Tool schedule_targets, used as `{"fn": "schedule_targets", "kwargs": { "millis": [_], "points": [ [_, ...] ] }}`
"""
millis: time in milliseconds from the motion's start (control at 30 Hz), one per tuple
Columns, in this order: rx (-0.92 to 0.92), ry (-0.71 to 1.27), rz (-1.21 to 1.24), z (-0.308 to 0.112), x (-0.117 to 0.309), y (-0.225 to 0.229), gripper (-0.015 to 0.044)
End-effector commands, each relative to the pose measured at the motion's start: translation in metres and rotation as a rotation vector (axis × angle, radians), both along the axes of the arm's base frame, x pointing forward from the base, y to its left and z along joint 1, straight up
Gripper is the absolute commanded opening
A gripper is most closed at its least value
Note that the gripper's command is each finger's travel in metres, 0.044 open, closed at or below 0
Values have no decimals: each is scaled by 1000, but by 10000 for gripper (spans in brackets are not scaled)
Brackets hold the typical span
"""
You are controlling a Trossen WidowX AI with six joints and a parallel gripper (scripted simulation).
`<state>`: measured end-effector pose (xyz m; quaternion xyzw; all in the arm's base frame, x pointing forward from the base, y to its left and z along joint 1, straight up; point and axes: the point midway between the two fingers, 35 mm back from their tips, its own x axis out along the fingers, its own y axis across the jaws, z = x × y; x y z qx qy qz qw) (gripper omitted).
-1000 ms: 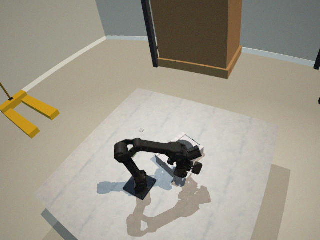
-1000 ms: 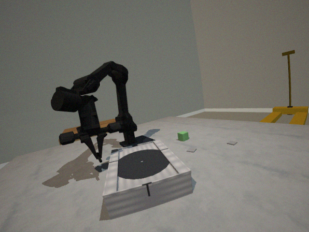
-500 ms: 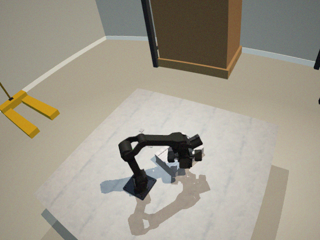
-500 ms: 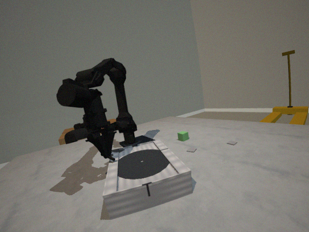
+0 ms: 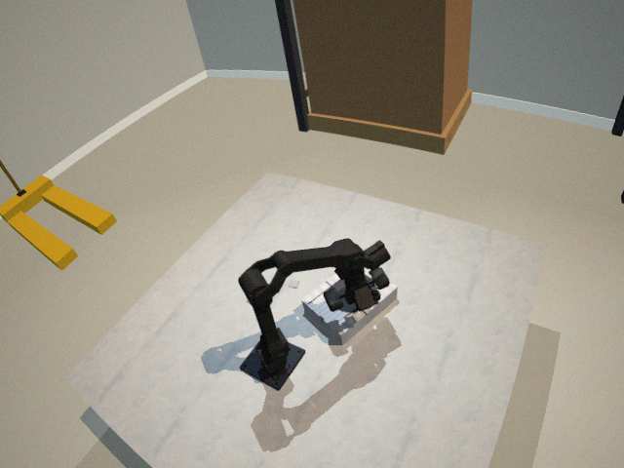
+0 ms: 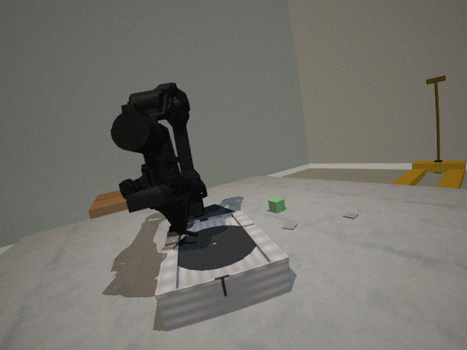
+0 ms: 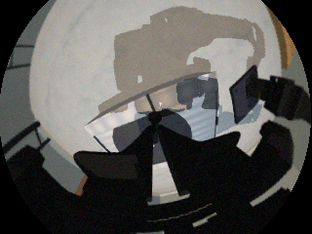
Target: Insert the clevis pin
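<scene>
Gripping the pin (image 6: pixel 191 233) (image 7: pixel 155 117) — end effector (image 6: pixel 182 232) (image 7: pixel 154 128) nearly closed on it — above the tray (image 5: pixel 325 327) (image 6: pixel 226 289) (image 7: pixel 207 117).

In the top view, the arm (image 5: pixel 312 257) covers the middle of the disc (image 5: pixel 322 308). Near the table's far-left edge, the yellow stand (image 5: pixel 25 198) is cropped.
</scene>
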<state>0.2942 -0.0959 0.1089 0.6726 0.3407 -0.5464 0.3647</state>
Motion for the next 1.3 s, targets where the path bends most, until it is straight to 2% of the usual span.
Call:
{"fn": "schedule_targets", "kwargs": {
  "millis": [0,600,867,1267],
  "points": [
    [-28,6,111,5,8,8,0],
    [-128,113,653,16,30,55,0],
    [-164,124,648,18,29,55,0],
    [-480,187,607,19,27,64,0]
  ]
}}
